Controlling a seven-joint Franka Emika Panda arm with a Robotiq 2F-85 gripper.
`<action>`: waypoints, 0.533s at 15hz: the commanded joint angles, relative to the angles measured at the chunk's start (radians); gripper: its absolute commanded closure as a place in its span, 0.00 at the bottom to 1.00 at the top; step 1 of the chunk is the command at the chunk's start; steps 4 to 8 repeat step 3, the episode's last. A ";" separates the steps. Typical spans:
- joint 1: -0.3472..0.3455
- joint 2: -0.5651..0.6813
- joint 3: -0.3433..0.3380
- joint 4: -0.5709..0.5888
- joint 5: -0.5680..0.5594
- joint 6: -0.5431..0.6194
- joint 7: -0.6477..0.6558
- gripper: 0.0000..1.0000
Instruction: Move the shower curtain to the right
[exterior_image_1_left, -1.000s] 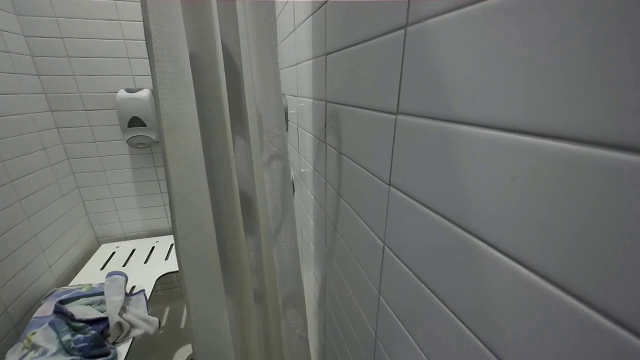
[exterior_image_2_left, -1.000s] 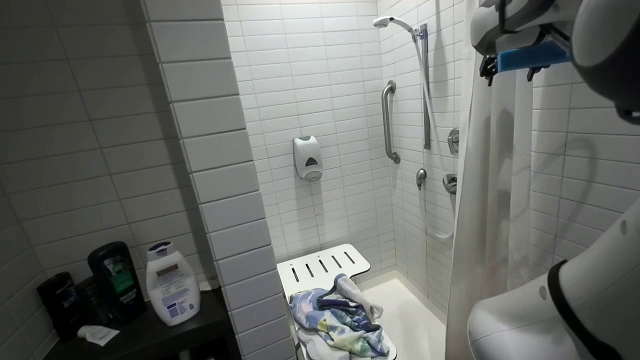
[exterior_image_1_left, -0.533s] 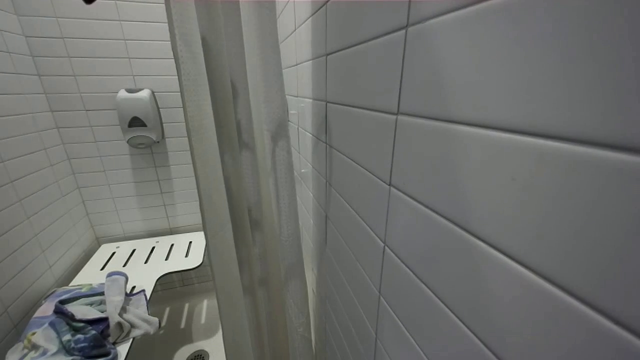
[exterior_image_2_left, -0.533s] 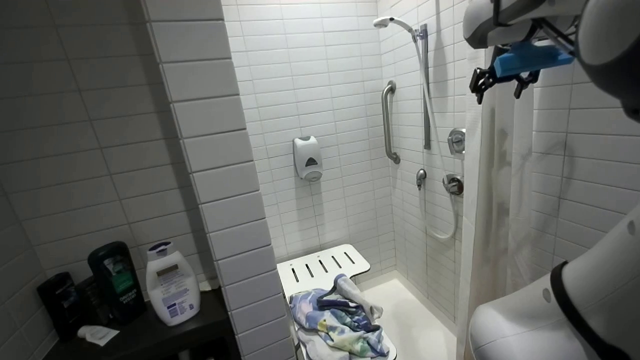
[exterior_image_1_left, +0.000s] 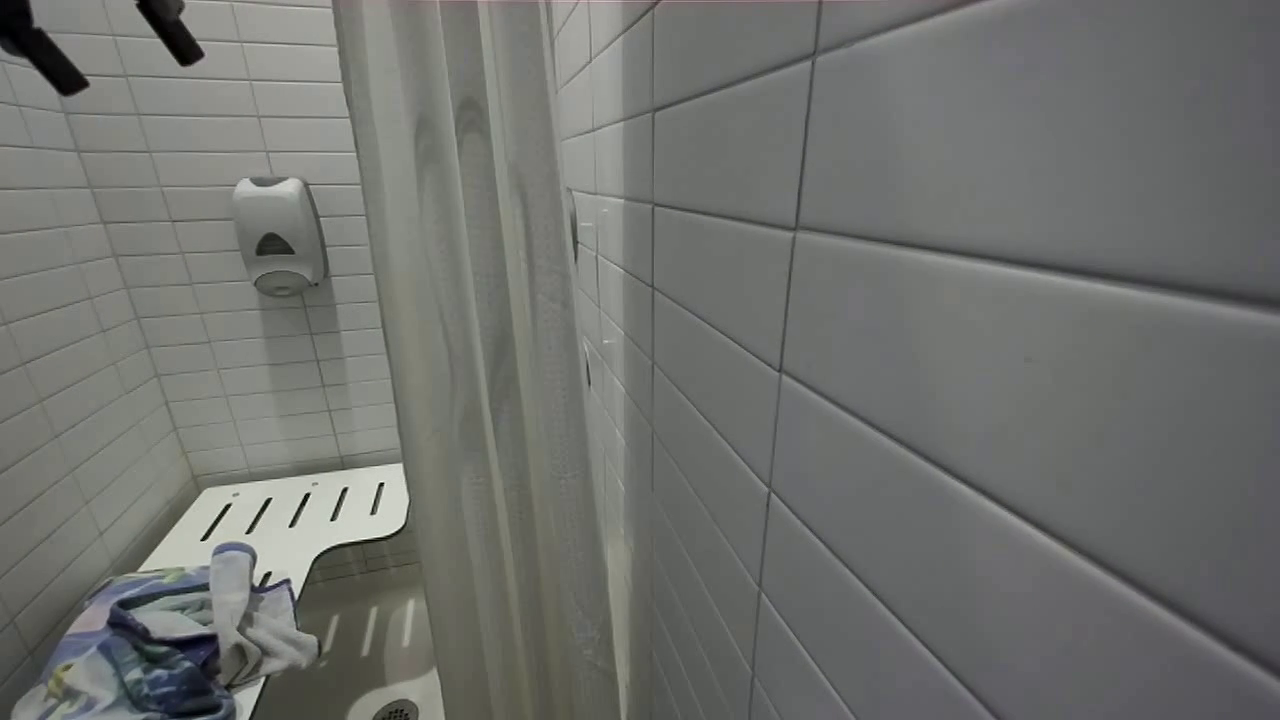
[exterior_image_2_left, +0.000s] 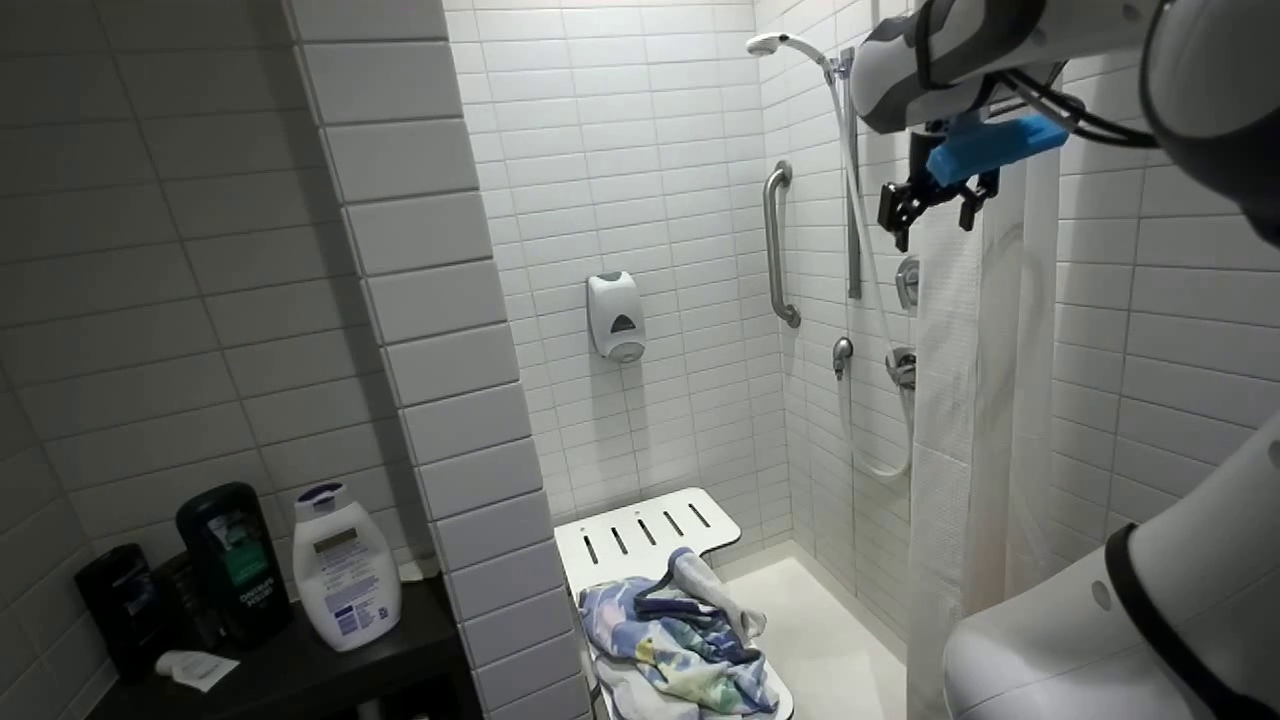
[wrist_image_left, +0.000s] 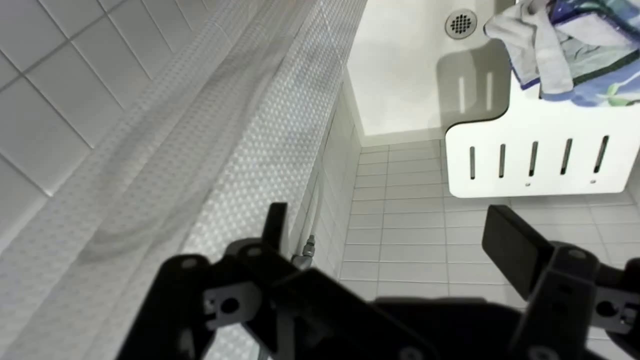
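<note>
Hovering with jaws wide apart, the black two-fingered gripper (wrist_image_left: 395, 240) is near the tall, white, translucent shower curtain (exterior_image_1_left: 485, 360), which hangs in folds beside the white-tiled wall (exterior_image_1_left: 950, 400); beyond, a white slotted bench (wrist_image_left: 548, 150) bears patterned cloth (exterior_image_2_left: 690, 640).

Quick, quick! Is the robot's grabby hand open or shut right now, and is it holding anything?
Gripper: open, holding nothing; the shower curtain hangs to one side, not between its fingers.

Bright shower stall (exterior_image_2_left: 690, 200), dim side wall (exterior_image_2_left: 200, 300)
</note>
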 joint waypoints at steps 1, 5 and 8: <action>0.051 -0.011 0.000 -0.066 -0.012 0.001 -0.114 0.00; 0.044 0.003 0.002 -0.047 -0.003 -0.002 -0.069 0.00; 0.044 0.003 0.002 -0.047 -0.003 -0.002 -0.069 0.00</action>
